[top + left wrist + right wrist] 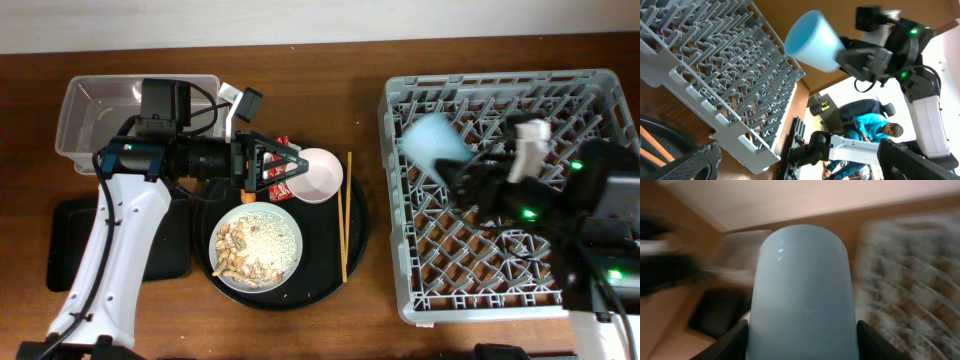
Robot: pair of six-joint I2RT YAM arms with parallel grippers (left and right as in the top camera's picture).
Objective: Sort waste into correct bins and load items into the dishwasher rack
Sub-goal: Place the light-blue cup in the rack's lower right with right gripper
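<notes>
My right gripper (462, 172) is shut on the light-blue cup (432, 142) and holds it above the left part of the grey dishwasher rack (560, 290). The cup fills the right wrist view (802, 280) between the fingers (802, 342), and it also shows in the left wrist view (815, 35). My left gripper (270, 168) is open and hovers over the red-and-white wrappers (277, 183), beside the white bowl (320, 175). Nothing shows between its fingers (800, 165). The plate (255, 245) carries the beige food scraps. The chopsticks (346, 215) lie to the plate's right.
The bowl, plate, wrappers and chopsticks sit on a large round black tray (355, 260). A clear plastic tub (95, 115) stands at the back left. A shallow black rectangular tray (65, 245) lies in front of it, partly under my left arm. A small orange piece (246, 198) lies at the plate's top edge.
</notes>
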